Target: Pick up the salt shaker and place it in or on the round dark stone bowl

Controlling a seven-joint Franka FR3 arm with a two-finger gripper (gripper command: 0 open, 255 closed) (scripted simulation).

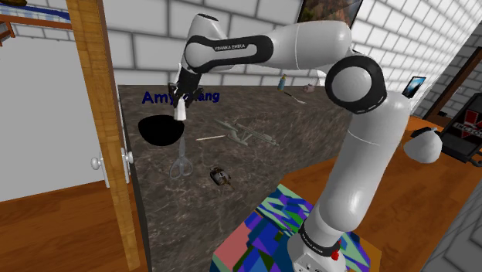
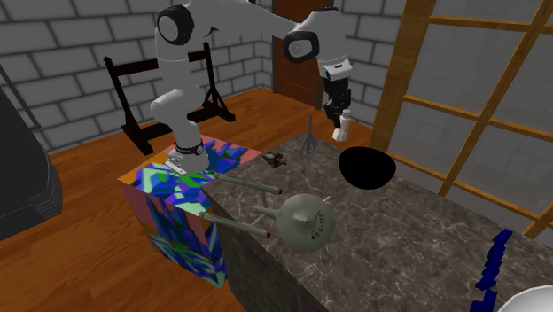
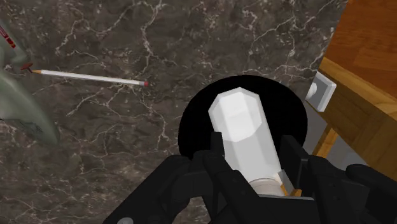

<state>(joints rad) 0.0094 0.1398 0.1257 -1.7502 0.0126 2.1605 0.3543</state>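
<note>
End effector (image 3: 251, 149) clamped on the white salt shaker (image 3: 242, 127), hanging over the black bowl (image 3: 197, 124).
Its jaws were closed against the shaker's sides, clear of the marbled tabletop (image 3: 127, 38). The wrist view showed a pencil (image 3: 89, 77) lying near the bowl. The shoulder view showed scissors (image 1: 182, 164) just beside the bowl, and the second exterior view a grey starship model (image 2: 306, 220).

Arm (image 1: 363, 147): your white Franka stands tall, elbow bent, forearm stretched toward the shoulder view's left.
Wrist: tipped downward.
Gripper (image 1: 180, 106): your fingers (image 3: 294, 154) are clamped around the white salt shaker (image 3: 243, 133).
</note>
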